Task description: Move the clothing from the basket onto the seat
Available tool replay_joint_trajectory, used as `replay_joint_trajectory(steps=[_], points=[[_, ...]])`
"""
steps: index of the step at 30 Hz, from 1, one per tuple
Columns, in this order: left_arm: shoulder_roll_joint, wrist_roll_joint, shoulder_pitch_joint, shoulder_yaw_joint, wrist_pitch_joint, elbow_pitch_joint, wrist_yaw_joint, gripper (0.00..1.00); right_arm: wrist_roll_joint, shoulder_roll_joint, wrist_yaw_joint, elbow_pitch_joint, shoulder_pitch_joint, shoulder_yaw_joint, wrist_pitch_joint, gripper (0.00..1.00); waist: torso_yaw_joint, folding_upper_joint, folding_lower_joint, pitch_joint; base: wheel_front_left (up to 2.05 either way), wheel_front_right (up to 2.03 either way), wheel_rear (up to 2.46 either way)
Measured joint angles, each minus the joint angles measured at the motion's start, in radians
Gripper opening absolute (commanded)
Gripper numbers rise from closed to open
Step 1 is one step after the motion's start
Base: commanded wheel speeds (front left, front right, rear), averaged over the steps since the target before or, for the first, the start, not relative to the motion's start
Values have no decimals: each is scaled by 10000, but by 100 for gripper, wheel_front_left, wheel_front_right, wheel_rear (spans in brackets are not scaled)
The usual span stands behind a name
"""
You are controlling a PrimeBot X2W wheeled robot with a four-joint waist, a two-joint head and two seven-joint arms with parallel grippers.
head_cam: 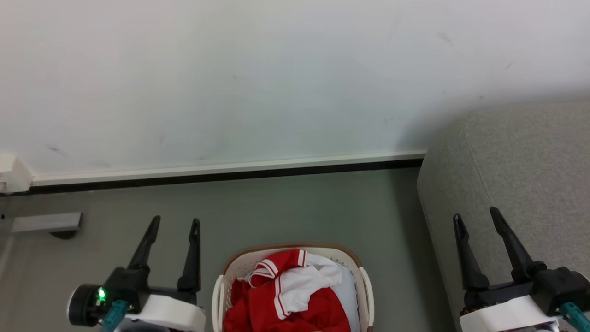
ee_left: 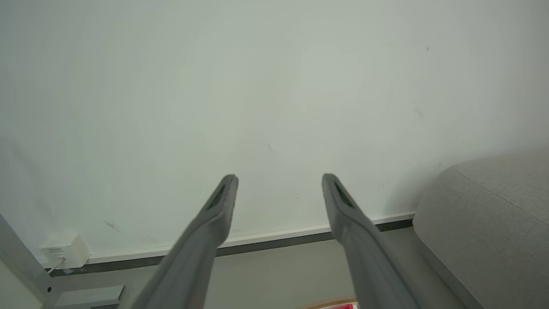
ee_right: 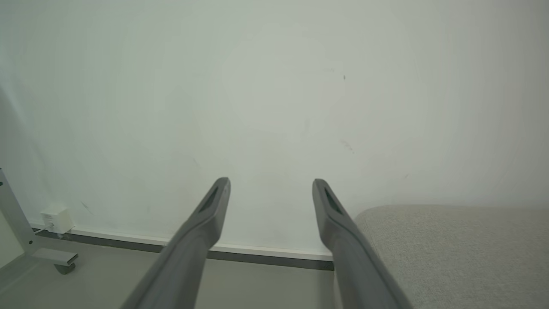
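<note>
The clothing lies heaped inside the basket; it is soft bright red fabric, crumpled, with a white panel folded across the top and white stripes running along a red cuff and along the panel's edge; a plain pale pad shows against the basket's right wall beside the red cloth. The basket is cream-white plastic with small holes in its sides, a tan-brown rim and white side handles; it stands on the grey floor, well out from the floor's far edge, where a white skirting board meets the pale wall.

The seat, a light grey fabric sofa with rounded edges, stands at the floor's right side, near the basket but apart from it; no clothing lies on the part that shows.

The left gripper hangs over the floor to the basket's left, its two dark fingers spread wide with nothing between them; the right gripper hangs over the seat's near left edge, likewise spread wide and empty; both point toward the wall.

At the floor's far left corner a small white box sits on the skirting board; a grey metal foot rests on the floor just in front of it.
</note>
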Motion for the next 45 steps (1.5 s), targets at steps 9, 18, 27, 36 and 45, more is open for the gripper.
replay_joint_trajectory(steps=[9, 18, 27, 36, 45], points=[[-15, -13, -1102, -46, 0, 447, -527, 100, -234, 31, 0, -267, -616, -192, -2, 100, -391, 0, 1, 1331, 0, 0, 0], [63, -90, -2267, -349, -2, 2638, -963, 100, -286, 155, 0, -550, -1197, -750, -2, 100, -1004, 0, 2, 2619, 0, 0, 0], [249, -15, -4051, -1143, 623, 5793, -1241, 100, -291, 240, 0, -792, -1572, -748, -2, 100, -1618, 0, 2, 3700, 0, 0, 0], [362, 36, -5365, -2038, 1400, 8155, -1363, 100, 479, 268, 0, -1085, -2131, -368, -2, 100, -2179, 0, 2, 4931, 0, 0, 0], [681, 90, -6529, -2882, 2150, 9781, -1400, 100, 1139, 274, 0, -1302, -2516, -150, -2, 100, -2781, 0, 1, 6003, 0, 0, 0]])
